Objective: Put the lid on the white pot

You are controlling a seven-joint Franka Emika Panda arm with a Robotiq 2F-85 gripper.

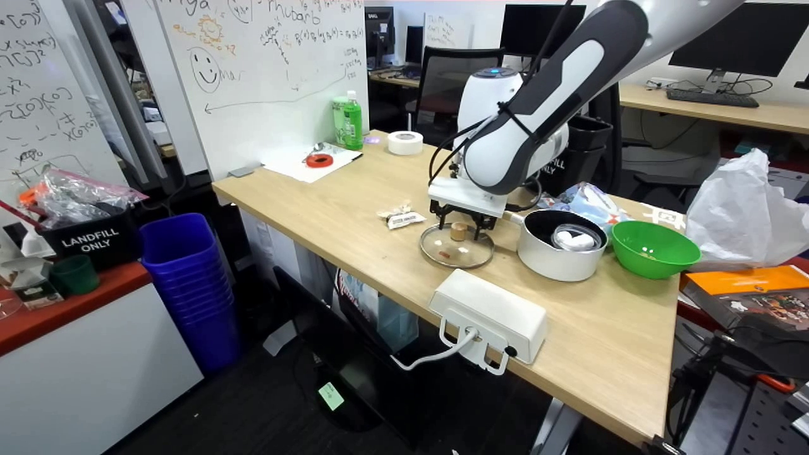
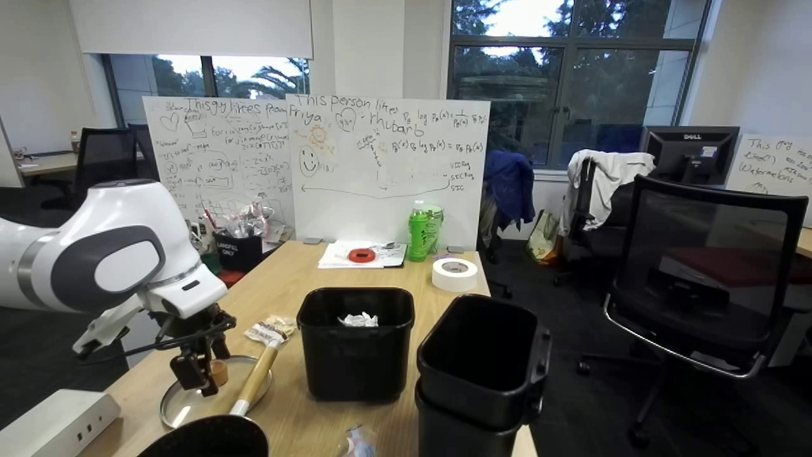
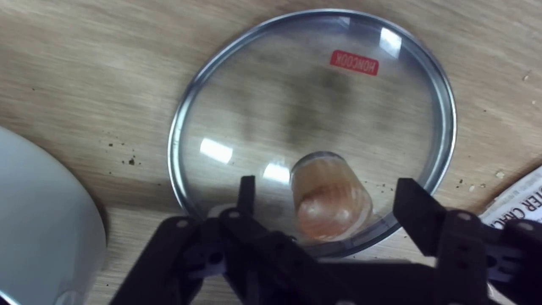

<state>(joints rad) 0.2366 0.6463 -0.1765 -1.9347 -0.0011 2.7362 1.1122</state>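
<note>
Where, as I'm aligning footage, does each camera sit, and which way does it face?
Exterior view: raised, beyond a long edge of the table, facing down across lid and pot; arm and hand show.
Exterior view: just behind the pot, facing along the table toward whiteboard and windows; arm and hand at picture left.
Wrist view: at the arm's tip, facing down onto the lid; the hand's parted fingers show below.
Both exterior views share arm, hand, lid, pot, table and whiteboard.

The lid (image 3: 262,101) is super glossy clear glass with a shiny metal rim (image 3: 174,146) and smooth wood-look knob (image 3: 332,201), the white pot (image 1: 557,256) beside it looks pretty smooth too, and the table (image 3: 106,84) under it is matt wood grain.
</note>
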